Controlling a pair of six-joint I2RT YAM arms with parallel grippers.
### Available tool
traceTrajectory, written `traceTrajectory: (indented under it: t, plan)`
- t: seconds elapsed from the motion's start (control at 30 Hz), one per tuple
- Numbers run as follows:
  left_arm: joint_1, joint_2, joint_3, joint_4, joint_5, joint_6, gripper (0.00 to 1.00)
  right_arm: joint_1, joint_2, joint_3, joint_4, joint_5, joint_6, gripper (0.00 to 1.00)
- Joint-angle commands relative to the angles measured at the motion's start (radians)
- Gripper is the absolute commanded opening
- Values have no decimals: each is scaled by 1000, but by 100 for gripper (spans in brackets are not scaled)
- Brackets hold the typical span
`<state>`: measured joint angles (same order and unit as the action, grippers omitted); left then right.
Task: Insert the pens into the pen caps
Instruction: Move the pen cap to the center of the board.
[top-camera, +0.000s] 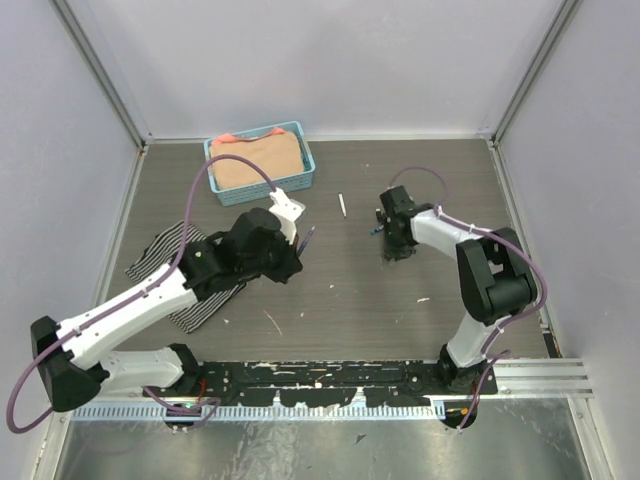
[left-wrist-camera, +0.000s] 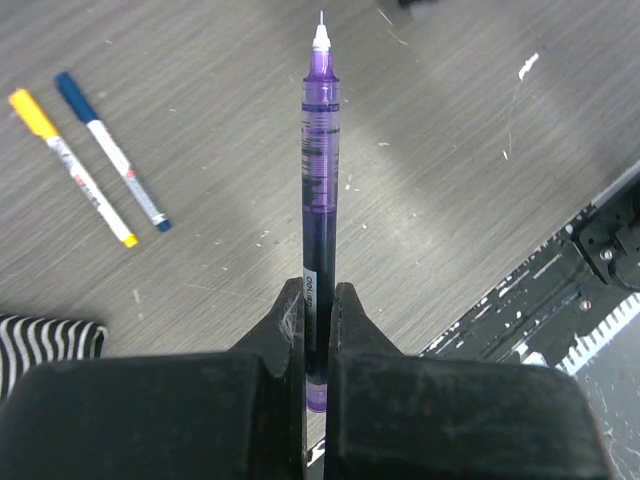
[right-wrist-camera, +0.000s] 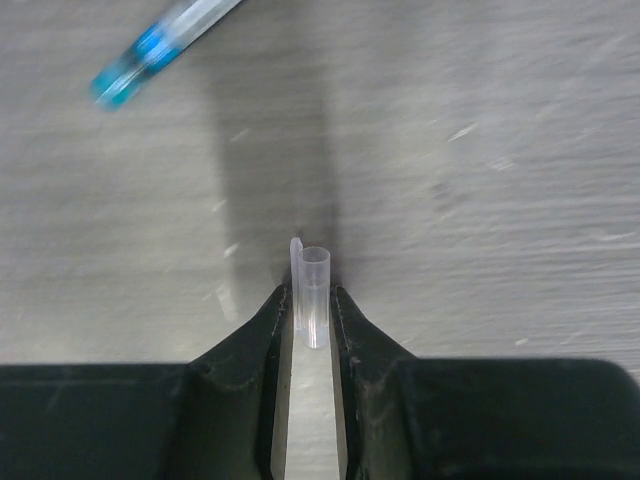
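Top view: high, near edge, looking down on whole table (top-camera: 350, 290); wrist views: close over same table

Robot lab cell, white panel walls (top-camera: 350, 60), aluminium frame posts (top-camera: 102, 70)

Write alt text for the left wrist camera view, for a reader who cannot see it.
The left gripper clamps the rear end of a purple pen, its uncapped fine tip pointing away over the grey table. A yellow-ended pen and a blue-ended pen lie side by side at upper left; a striped cloth shows at lower left.
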<state>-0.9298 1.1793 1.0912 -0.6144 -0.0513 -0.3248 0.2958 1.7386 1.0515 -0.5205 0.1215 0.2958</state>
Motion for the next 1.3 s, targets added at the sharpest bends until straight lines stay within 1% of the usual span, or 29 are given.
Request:
traceTrajectory:
  t: [0.0, 0.2, 0.3, 0.4, 0.5, 0.67, 0.73, 0.87, 1.03, 1.27]
  plan:
    - [3, -92, 27, -21, -146, -15, 0, 138, -75, -63, 13, -25, 47, 21]
    - [3, -170, 21, -59, -318, -49, 0, 350, -93, -91, 19, -24, 85, 21]
    - [3, -195, 14, -61, -342, -59, 0, 449, -81, -75, 6, -15, 82, 21]
    - [2, -203, 12, -64, -343, -68, 0, 502, -68, -58, -8, -8, 72, 22]
    - [3, -201, 13, -69, -340, -76, 0, 522, -60, -50, -20, 1, 68, 26]
    - [2, -199, 10, -65, -335, -84, 0, 541, -63, -45, -40, 22, 67, 38]
    - [3, -195, 13, -62, -333, -89, 0, 549, -65, -47, -50, 32, 69, 42]
    - [3, -187, 16, -57, -323, -89, 0, 560, -88, -71, -64, 42, 86, 43]
    - [3, -176, 15, -50, -313, -91, 0, 559, -132, -114, -62, 15, 100, 43]
    - [3, -166, 15, -42, -306, -94, 0, 548, -137, -127, -71, 73, 138, 43]
